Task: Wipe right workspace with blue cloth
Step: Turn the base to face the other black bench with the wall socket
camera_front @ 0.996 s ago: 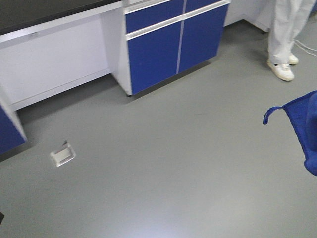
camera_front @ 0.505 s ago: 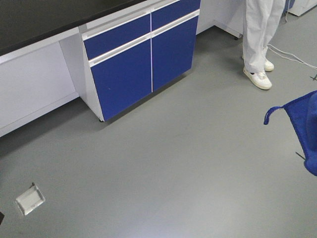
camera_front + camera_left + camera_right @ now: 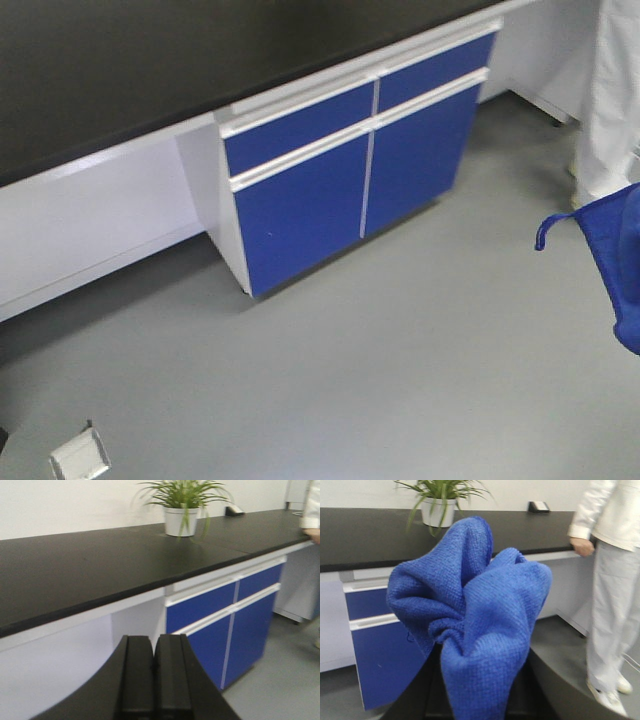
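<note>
Black benchtop (image 3: 90, 575) ahead — left fingers (image 3: 137, 680) pressed together, empty; right fingers (image 3: 522, 697) clutch blue cloth (image 3: 470, 620).

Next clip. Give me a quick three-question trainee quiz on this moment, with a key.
1. True or false: the left gripper is shut and empty.
2. What green thing stands on the black benchtop?
3. The blue cloth is: A) folded flat; B) bunched, held in the air; C) spread on the benchtop.
Key: 1 true; 2 a potted plant; 3 B.
</note>
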`<state>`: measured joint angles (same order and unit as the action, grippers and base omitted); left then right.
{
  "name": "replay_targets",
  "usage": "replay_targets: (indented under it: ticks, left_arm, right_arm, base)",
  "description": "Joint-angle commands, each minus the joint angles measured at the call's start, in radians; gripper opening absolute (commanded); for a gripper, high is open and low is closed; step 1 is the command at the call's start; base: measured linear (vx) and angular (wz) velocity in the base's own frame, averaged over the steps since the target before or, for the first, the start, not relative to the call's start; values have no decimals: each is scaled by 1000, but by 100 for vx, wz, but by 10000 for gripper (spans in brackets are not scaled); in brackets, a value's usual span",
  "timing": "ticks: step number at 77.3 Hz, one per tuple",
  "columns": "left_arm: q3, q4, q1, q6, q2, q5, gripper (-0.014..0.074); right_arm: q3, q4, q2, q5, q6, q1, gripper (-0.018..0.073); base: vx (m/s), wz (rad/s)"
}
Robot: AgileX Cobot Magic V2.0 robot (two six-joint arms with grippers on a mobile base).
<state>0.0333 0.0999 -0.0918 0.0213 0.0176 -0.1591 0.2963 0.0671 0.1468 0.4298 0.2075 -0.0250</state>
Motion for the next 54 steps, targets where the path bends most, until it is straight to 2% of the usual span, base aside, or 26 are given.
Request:
replay_targets:
  ticks: [1, 54]
  left_arm:
    - [-25, 3, 0, 1, 10, 84, -6]
    - [-25, 3, 0, 1, 10, 84, -6]
  right_arm:
    - [30, -4, 12, -92, -2, 0, -4]
    - [30, -4, 12, -92, -2, 0, -4]
  base:
    - [41, 45]
    - [36, 52]
